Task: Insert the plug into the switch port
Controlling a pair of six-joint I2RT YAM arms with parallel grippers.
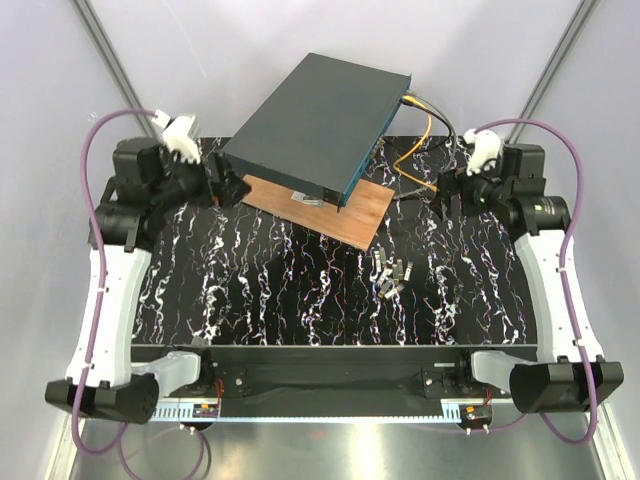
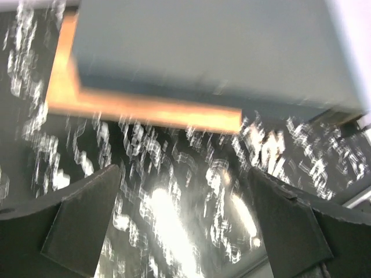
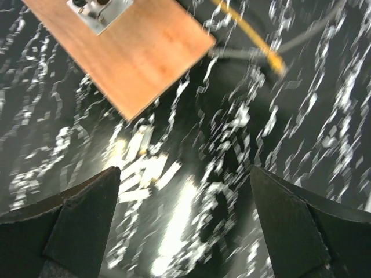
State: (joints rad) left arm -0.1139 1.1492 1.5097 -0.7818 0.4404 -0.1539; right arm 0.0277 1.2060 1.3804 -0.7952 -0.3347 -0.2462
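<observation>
The switch (image 1: 315, 120) is a flat dark grey box resting on a wooden board (image 1: 355, 218) at the back centre. Its teal front face (image 1: 368, 165) points right; the single ports are too small to tell apart. A thin orange cable (image 1: 428, 135) loops beside that face. In the blurred right wrist view the cable (image 3: 240, 20) ends in a yellowish plug (image 3: 277, 65) lying on the table. My right gripper (image 1: 445, 195) (image 3: 185, 220) is open and empty, near the cable. My left gripper (image 1: 235, 188) (image 2: 185, 220) is open and empty, left of the switch (image 2: 203, 52).
Several small grey metal modules (image 1: 390, 275) lie on the black marbled table in front of the board. A metal bracket (image 3: 98, 8) sits on the board. A thicker black cable (image 1: 412, 196) runs by the orange one. The board's edge (image 2: 145, 110) shows in the left wrist view.
</observation>
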